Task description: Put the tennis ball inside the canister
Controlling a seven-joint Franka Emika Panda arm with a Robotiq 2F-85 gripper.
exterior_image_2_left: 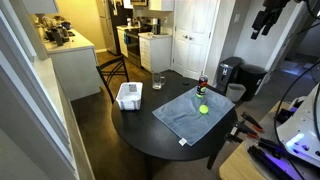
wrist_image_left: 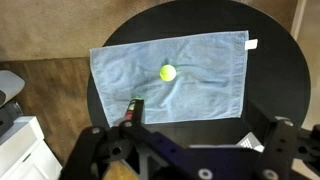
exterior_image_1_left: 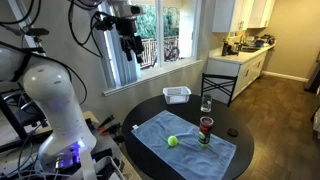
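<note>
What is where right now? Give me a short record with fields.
surface: round dark table
towel: blue, spread flat on the table
ball: loose on the towel
canister: upright at the towel's edge, apart from the ball
glass: upright on bare table, near the canister
basket: white, on bare table
gripper: open, empty, high above the table
task state: ball not yet in the canister

Both exterior views face the round table (exterior_image_1_left: 146, 107) obliquely from mid-distance, on different sides; the wrist view looks straight down on it from above.
</note>
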